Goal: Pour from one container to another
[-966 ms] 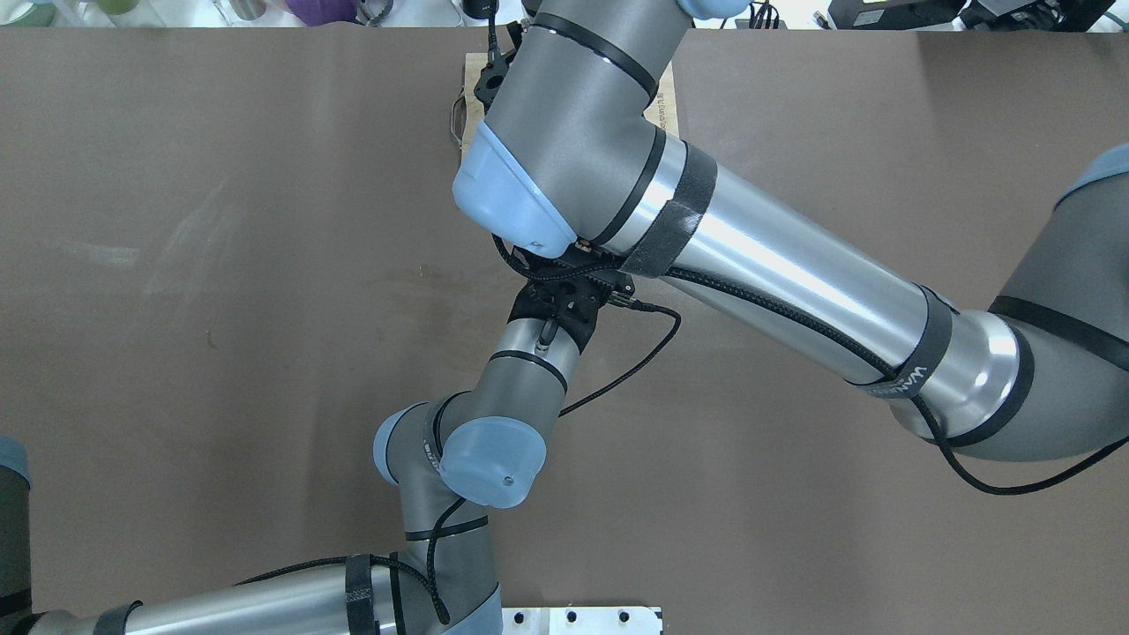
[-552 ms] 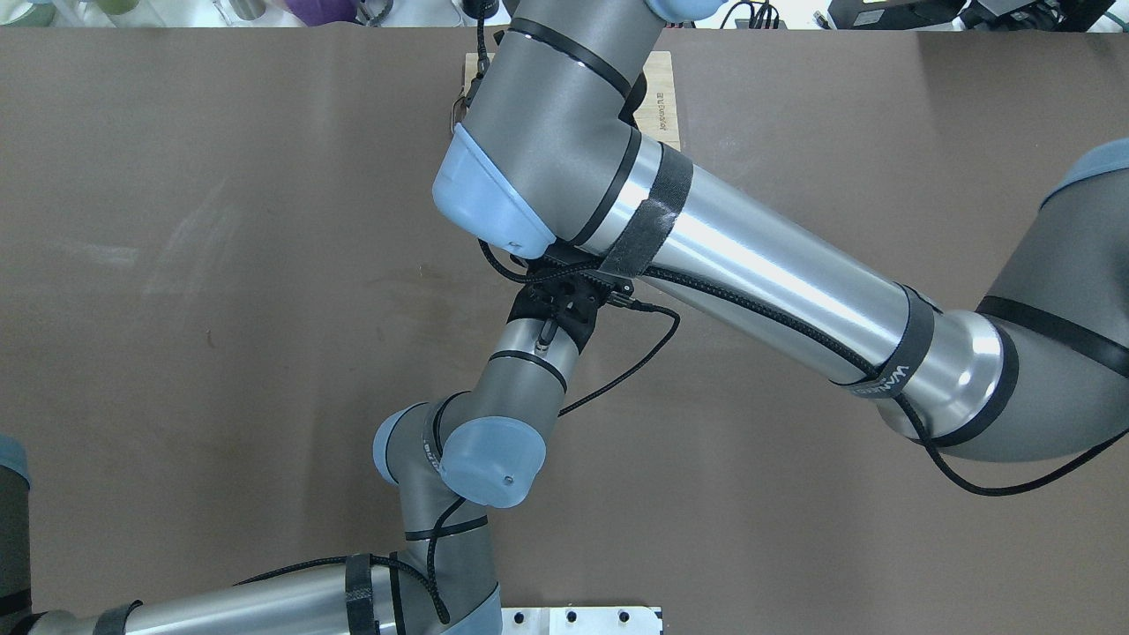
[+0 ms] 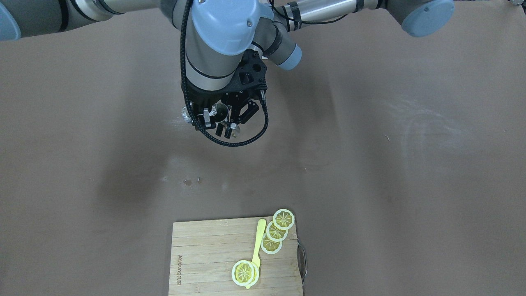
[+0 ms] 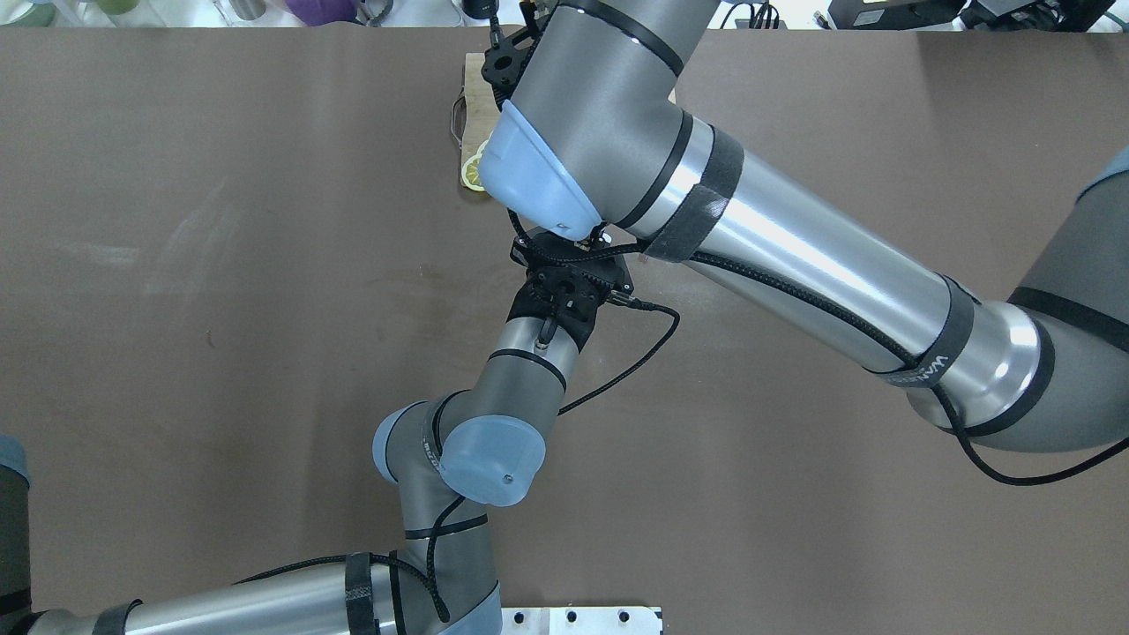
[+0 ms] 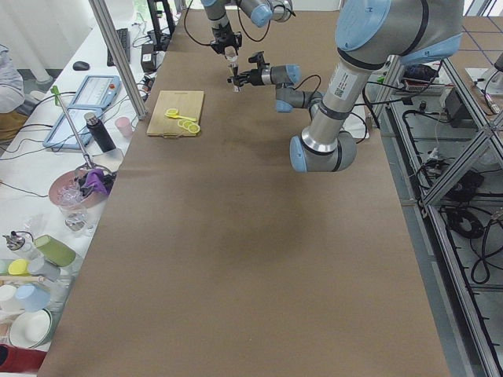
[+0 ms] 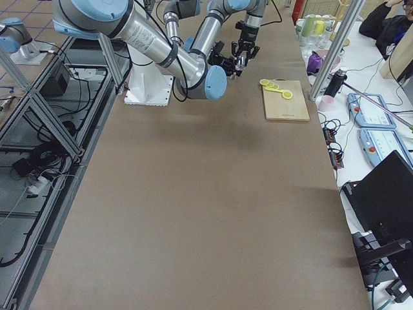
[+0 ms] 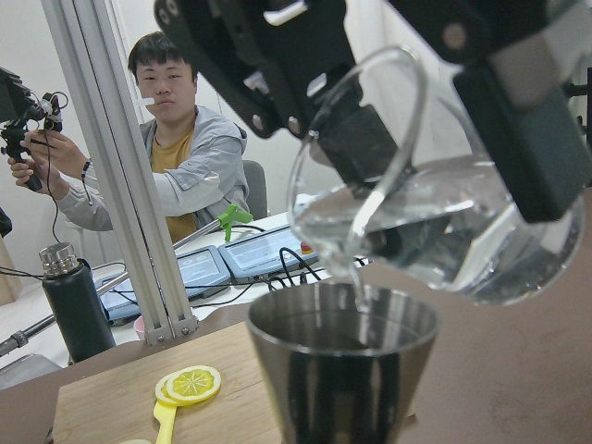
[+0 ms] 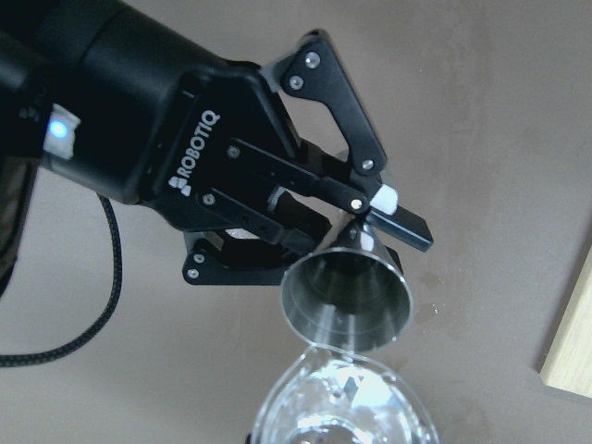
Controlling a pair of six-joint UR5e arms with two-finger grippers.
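In the left wrist view the steel jigger (image 7: pixel 344 370) stands upright in front, its top cone open. Just above it my right gripper (image 7: pixel 444 148) is shut on the clear glass cup (image 7: pixel 444 222), which is tilted with its lip over the jigger. A thin stream of clear liquid falls from the cup into the jigger. The right wrist view shows my left gripper (image 8: pixel 351 245) shut on the jigger (image 8: pixel 347 296) at its narrow waist, with the cup's rim (image 8: pixel 342 407) below it. Overhead, the right arm's wrist (image 4: pixel 582 115) hides both containers.
A wooden cutting board (image 3: pixel 205 255) with lemon slices (image 3: pixel 283 219) and a yellow spoon (image 3: pixel 259 240) lies on the operators' side of the brown table (image 3: pixel 411 164). Bottles, cups and tablets stand on a side bench (image 5: pixel 78 141), where a person (image 7: pixel 176 157) sits.
The right arm's wrist and elbow have swung first left, then right across the overhead view, uncovering a lemon slice at the board's edge. The left arm has stayed still.
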